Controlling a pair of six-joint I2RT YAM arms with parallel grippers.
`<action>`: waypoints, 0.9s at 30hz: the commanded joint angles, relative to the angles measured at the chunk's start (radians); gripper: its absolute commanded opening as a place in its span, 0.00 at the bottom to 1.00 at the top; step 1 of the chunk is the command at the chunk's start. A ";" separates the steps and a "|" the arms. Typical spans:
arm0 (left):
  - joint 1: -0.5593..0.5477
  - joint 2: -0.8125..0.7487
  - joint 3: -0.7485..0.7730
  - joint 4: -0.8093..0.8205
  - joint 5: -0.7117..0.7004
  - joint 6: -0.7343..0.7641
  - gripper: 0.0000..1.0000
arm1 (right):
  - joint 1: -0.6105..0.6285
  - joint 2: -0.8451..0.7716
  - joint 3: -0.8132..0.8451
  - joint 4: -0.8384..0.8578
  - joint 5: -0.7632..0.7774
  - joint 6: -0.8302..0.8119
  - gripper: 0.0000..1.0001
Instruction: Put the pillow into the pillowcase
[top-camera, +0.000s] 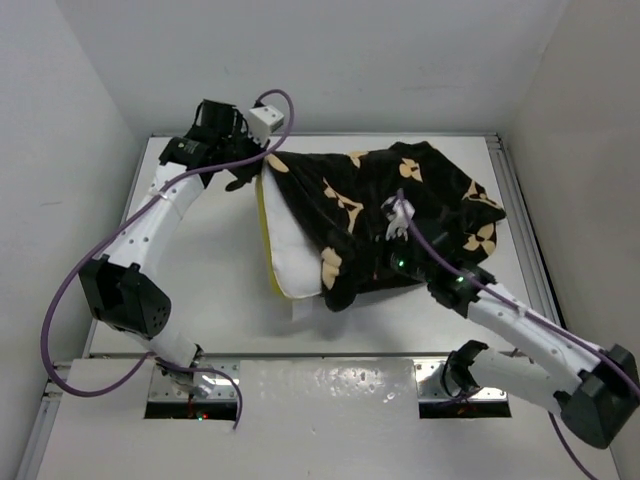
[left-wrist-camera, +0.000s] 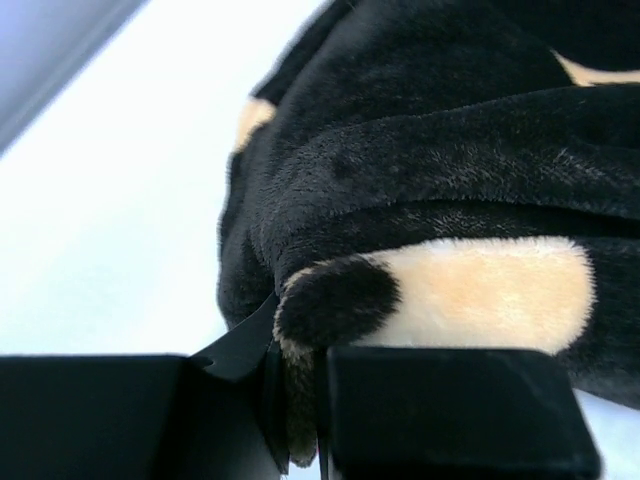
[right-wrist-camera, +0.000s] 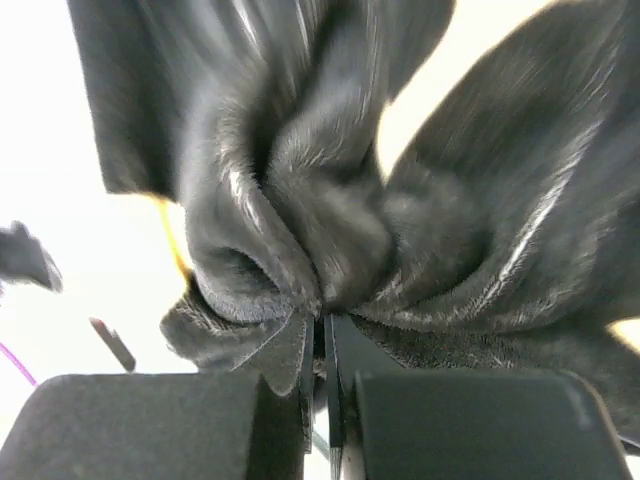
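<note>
The black pillowcase (top-camera: 400, 215) with tan flower prints lies over most of the cream-white pillow (top-camera: 295, 258), whose near left corner and yellow side band stick out at its left. My left gripper (top-camera: 258, 172) is shut on the pillowcase's far left edge; in the left wrist view the plush fabric (left-wrist-camera: 420, 200) is pinched between the fingers (left-wrist-camera: 300, 410). My right gripper (top-camera: 398, 262) is shut on the pillowcase's near edge; the right wrist view shows bunched black fabric (right-wrist-camera: 330, 220) gripped at the fingers (right-wrist-camera: 325, 370).
The white table (top-camera: 200, 300) has raised rails at its left and right edges and white walls around it. Purple cables run along both arms. A metal strip lies along the near edge between the arm bases.
</note>
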 joint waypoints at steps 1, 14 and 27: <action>0.055 -0.055 0.105 0.052 -0.090 -0.004 0.00 | -0.092 -0.104 0.239 0.047 0.083 -0.027 0.00; 0.095 -0.042 0.503 -0.118 -0.058 0.037 0.00 | -0.309 0.085 0.796 -0.070 -0.056 0.025 0.00; 0.067 -0.055 0.814 -0.041 -0.216 0.140 0.00 | -0.342 0.242 1.212 -0.200 -0.078 -0.022 0.00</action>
